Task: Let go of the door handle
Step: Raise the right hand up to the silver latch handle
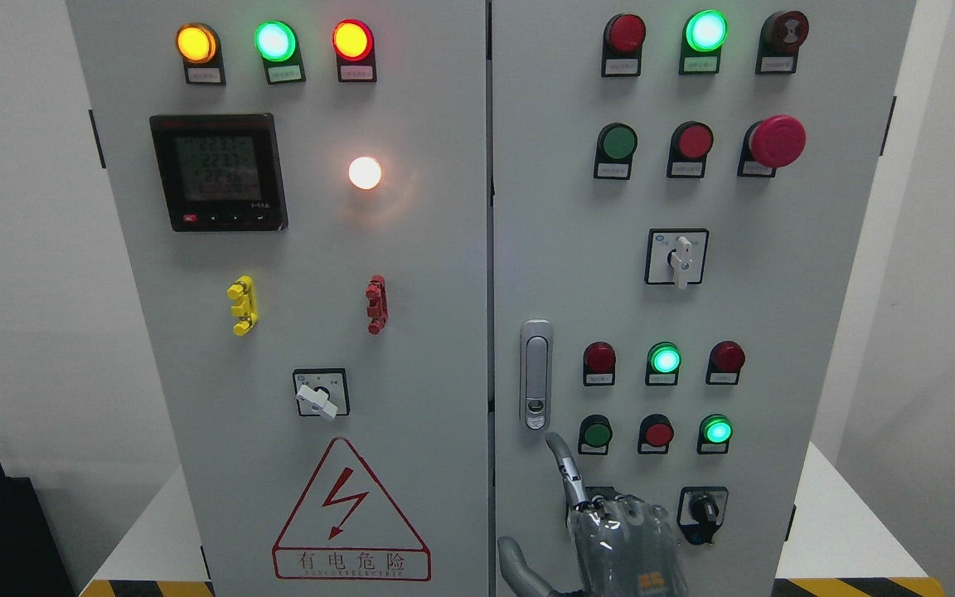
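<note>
The door handle [535,375] sits flush on the right cabinet door [693,290], and the hand [610,531] below it appears yet to press the release, index finger extended, grasping nothing, so moving the fingertip up to press it seems the next move.

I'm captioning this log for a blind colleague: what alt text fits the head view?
A robot hand rises from the bottom edge, one finger pointing up just below the closed cabinet's door handle, not gripping it. The grey two-door cabinet carries lit indicator lamps, switches and a high-voltage warning triangle.
</note>
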Controlling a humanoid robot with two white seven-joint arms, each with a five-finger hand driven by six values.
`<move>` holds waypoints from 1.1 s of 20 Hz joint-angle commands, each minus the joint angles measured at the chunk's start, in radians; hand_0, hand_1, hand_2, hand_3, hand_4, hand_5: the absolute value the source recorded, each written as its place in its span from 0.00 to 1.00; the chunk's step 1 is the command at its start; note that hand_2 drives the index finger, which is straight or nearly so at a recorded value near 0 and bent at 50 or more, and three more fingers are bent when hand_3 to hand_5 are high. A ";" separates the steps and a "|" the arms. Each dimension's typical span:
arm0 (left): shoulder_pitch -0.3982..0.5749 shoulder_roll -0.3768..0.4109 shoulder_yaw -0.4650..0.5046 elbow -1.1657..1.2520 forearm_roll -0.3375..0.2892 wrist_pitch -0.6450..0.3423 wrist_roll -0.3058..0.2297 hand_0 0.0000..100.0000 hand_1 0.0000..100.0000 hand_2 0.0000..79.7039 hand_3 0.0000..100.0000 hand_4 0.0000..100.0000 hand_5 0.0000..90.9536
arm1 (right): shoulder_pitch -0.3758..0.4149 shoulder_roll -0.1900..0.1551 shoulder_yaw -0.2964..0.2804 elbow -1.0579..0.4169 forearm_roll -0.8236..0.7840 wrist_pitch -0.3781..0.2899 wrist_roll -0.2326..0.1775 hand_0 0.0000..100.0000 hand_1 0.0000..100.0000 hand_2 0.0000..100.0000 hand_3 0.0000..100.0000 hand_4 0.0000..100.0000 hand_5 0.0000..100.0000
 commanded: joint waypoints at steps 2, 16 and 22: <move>0.001 0.000 0.011 0.017 0.000 0.001 0.000 0.12 0.39 0.00 0.00 0.00 0.00 | -0.057 0.023 0.027 0.093 0.069 0.033 0.026 0.27 0.24 0.00 1.00 1.00 1.00; 0.000 0.000 0.011 0.017 0.000 0.001 0.000 0.12 0.39 0.00 0.00 0.00 0.00 | -0.066 0.023 0.015 0.096 0.069 0.064 0.052 0.27 0.24 0.00 1.00 1.00 1.00; 0.000 0.000 0.011 0.017 0.000 0.001 0.000 0.12 0.39 0.00 0.00 0.00 0.00 | -0.080 0.023 0.003 0.098 0.066 0.064 0.054 0.27 0.24 0.00 1.00 1.00 1.00</move>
